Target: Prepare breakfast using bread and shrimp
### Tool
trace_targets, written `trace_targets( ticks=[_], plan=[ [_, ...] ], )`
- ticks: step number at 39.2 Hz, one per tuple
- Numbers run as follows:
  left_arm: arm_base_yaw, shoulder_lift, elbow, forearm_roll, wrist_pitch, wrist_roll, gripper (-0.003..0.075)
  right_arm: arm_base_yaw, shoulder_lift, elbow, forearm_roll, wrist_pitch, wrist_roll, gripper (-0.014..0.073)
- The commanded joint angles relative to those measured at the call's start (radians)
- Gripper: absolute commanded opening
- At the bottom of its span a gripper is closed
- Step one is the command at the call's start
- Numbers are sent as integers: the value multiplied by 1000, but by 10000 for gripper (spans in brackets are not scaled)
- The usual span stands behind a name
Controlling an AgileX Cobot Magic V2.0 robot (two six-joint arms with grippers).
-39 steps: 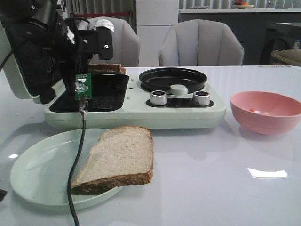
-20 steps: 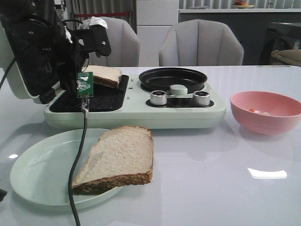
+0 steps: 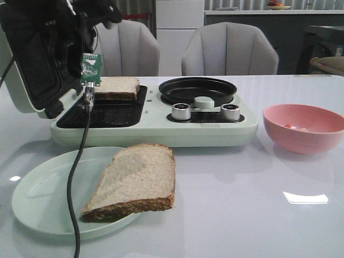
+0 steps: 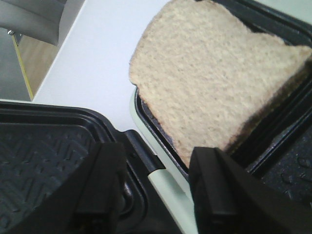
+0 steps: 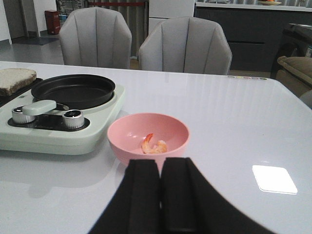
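Observation:
One bread slice (image 3: 117, 87) lies tilted against the back rim of the open black grill plate (image 3: 115, 113); it also shows in the left wrist view (image 4: 214, 83). My left gripper (image 4: 158, 190) is open and empty, raised above the grill's hinge, apart from that slice. The second bread slice (image 3: 137, 180) lies on the pale green plate (image 3: 43, 199), overhanging its right rim. The shrimp (image 5: 153, 145) lie in the pink bowl (image 5: 147, 137), which also shows at the right of the front view (image 3: 303, 127). My right gripper (image 5: 161, 168) is shut and empty, just short of the bowl.
The pale green breakfast maker (image 3: 161, 131) stands mid-table with its grill lid (image 3: 32, 64) open at the left, a round black pan (image 3: 198, 90) and two knobs (image 3: 181, 111). My left arm's cable (image 3: 80, 161) hangs over the plate. Two grey chairs stand behind the table.
My left gripper has let go of the bread slice, which now rests on the back of the grill plate, and the arm has risen up and away.

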Motion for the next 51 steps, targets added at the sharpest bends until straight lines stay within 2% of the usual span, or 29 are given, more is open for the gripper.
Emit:
trace_targets(
  ticks=[1,8,19,29,39,43,51],
  plan=[
    [-9,-101,-26,-48,-9,-7,363,0,-19,-11,-6,-81,-1,134],
    [-24,-197,-26,-149,3,-7,363,0,-19,-11,-6,-81,-1,134],
    [-25,-381,-26,-423,84,-7,363,0,-19,-11,-6,-81,-1,134],
    [-25,-564,-13,-499,223,-7,363,0,-19,-11,-6,-81,-1,134],
    [-25,-834,174,-508,229,-30,363,0,-19,-11,-6,-81,-1,134],
    [-23,-970,258,-543,229,-95,363,0,-19,-11,-6,-81,-1,134],
    [-23,-1225,412,-632,225,-101,363,0,-19,-11,-6,-81,-1,134]
  ],
)
